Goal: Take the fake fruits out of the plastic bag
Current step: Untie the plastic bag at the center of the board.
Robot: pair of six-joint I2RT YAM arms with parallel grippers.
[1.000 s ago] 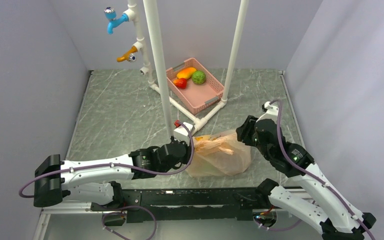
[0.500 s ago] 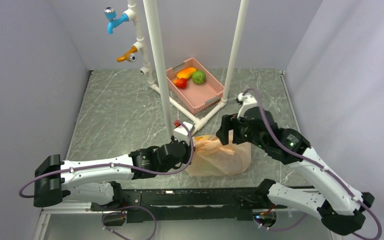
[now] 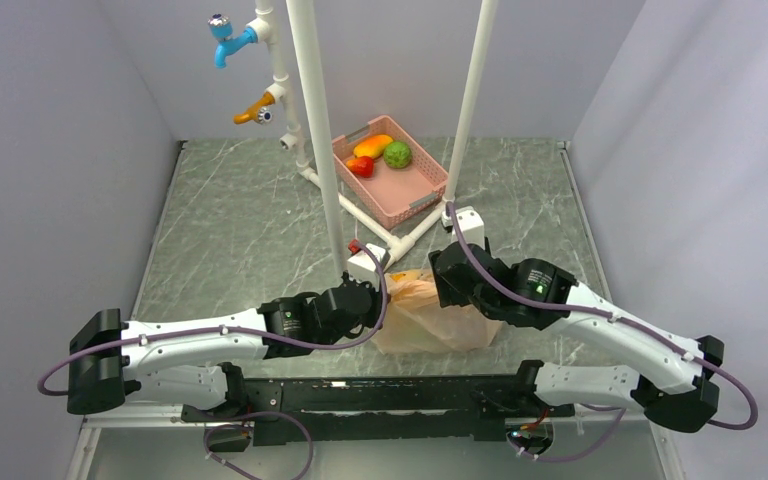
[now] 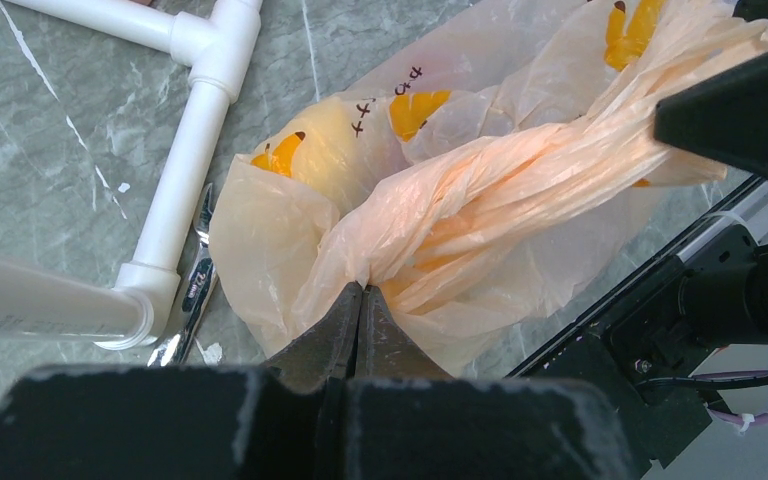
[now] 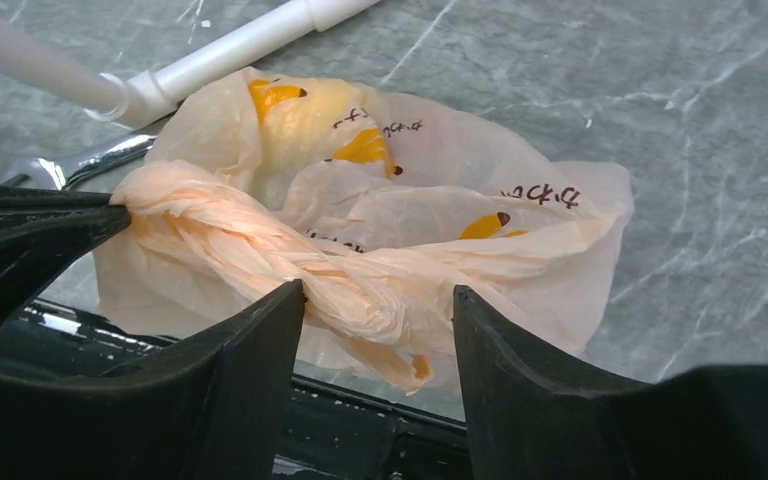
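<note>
Grey-green marbled surface (image 3: pixel 230 230), pale grey walls (image 3: pixel 50 150) on three sides. At near edge lies thin translucent peach plastic bag (image 3: pixel 430 318). Left jaws together, clamped on its twisted handle (image 4: pixel 520 190); right jaws apart, one either side of same twist

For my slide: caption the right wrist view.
Open right tool straddles the twisted neck of a crinkly translucent peach plastic bag pinched by the left tool.

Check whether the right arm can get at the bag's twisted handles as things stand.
Probably yes: the right gripper hangs open astride the twisted handles of the plastic bag, nothing between them, while the left gripper pinches their other end.
</note>
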